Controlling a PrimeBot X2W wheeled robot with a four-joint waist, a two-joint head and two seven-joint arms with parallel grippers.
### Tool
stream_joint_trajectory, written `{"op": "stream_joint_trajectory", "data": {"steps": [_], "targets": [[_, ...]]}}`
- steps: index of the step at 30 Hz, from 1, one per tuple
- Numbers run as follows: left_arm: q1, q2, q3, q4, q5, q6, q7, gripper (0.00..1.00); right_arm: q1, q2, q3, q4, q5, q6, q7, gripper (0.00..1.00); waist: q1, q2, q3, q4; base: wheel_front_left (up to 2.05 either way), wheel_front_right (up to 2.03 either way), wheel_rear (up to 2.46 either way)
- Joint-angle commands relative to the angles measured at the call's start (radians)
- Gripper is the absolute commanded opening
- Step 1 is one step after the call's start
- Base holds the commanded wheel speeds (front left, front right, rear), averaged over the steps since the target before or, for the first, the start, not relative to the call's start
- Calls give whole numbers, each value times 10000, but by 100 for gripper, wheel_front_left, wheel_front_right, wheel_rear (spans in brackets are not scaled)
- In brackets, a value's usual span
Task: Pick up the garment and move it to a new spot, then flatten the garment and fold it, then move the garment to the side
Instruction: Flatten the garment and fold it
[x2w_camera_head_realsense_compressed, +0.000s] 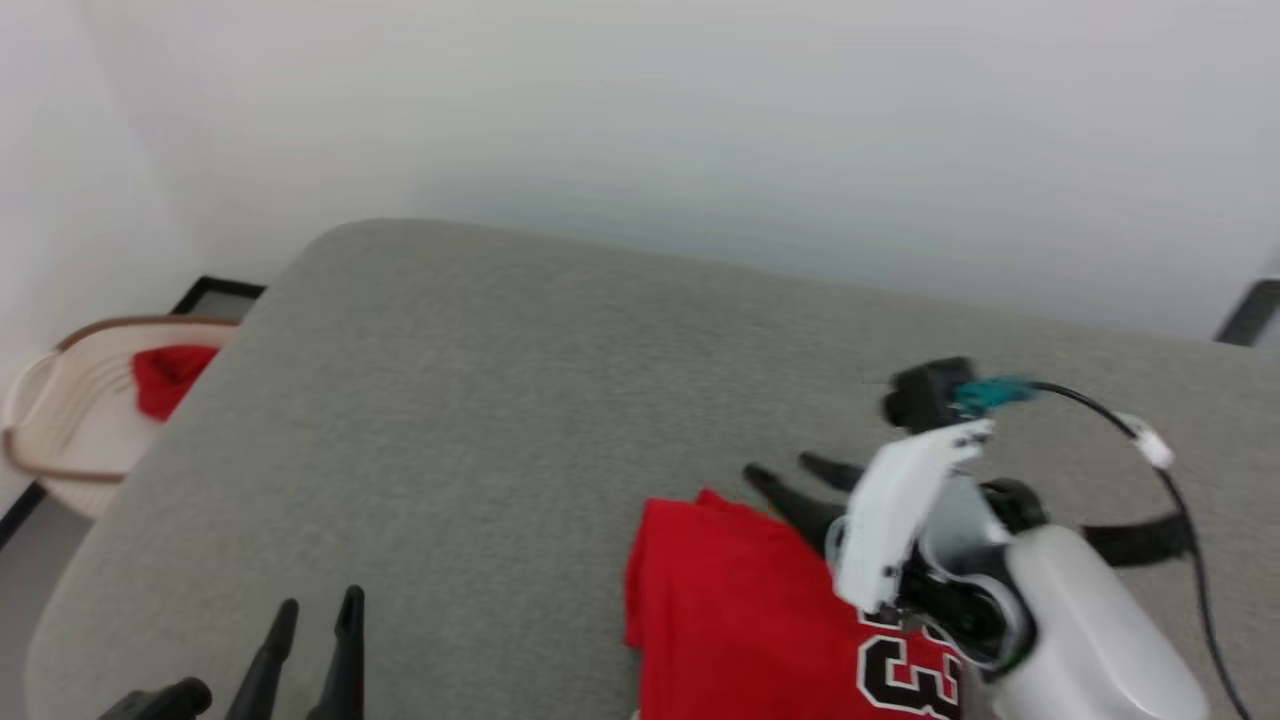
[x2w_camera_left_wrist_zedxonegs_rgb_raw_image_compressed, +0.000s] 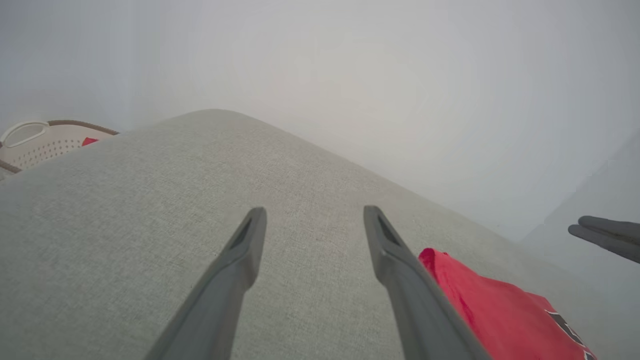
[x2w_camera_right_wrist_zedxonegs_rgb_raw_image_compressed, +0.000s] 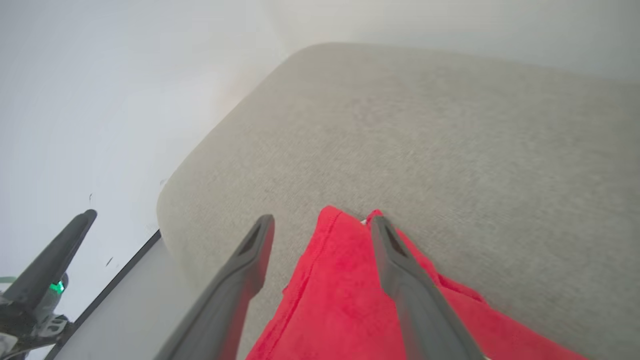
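Note:
The garment (x2w_camera_head_realsense_compressed: 730, 610), a red jersey with black, white-edged numerals, lies folded on the grey padded surface (x2w_camera_head_realsense_compressed: 480, 400) at the lower right. My right gripper (x2w_camera_head_realsense_compressed: 780, 466) is open just over its far edge. In the right wrist view the open jaws of the right gripper (x2w_camera_right_wrist_zedxonegs_rgb_raw_image_compressed: 321, 218) straddle a corner of the garment (x2w_camera_right_wrist_zedxonegs_rgb_raw_image_compressed: 340, 300) without closing on it. My left gripper (x2w_camera_head_realsense_compressed: 320, 600) is open at the lower left, well clear of the garment. In the left wrist view my left gripper (x2w_camera_left_wrist_zedxonegs_rgb_raw_image_compressed: 312, 212) holds nothing, and the garment (x2w_camera_left_wrist_zedxonegs_rgb_raw_image_compressed: 490, 305) lies to its right.
A beige basket (x2w_camera_head_realsense_compressed: 60, 400) holding a small red cloth (x2w_camera_head_realsense_compressed: 170, 375) stands on the floor past the surface's left edge. A pale wall rises behind the surface. A black cable (x2w_camera_head_realsense_compressed: 1180, 500) loops off the right wrist.

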Motion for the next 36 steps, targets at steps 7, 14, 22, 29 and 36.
{"op": "stream_joint_trajectory", "data": {"steps": [7,14,22,29,36], "targets": [[245,165,242,-216,151,107,-73,100,1259,-1215,-160,-1817,-253,-2,-1599,100,0,-1,-106,-1652,0,0,0],[365,272,350,-298,261,107,-106,100,2132,-2224,-543,-2590,-488,-2,-3299,100,0,-1,-209,-2607,0,0,0],[585,410,569,-326,418,84,-126,100,2970,-2763,-1248,-2721,-905,-2,-4887,100,0,-1,-295,-3273,0,0,0],[758,486,879,-255,499,37,-150,100,3835,-2576,-2134,-2660,-995,-2,-5600,100,0,-1,-391,-3457,0,0,0],[848,534,1188,-241,700,-18,-152,100,4484,-2312,-2807,-2772,-1211,-2,-5637,100,0,-1,-446,-3423,0,0,0]]}}
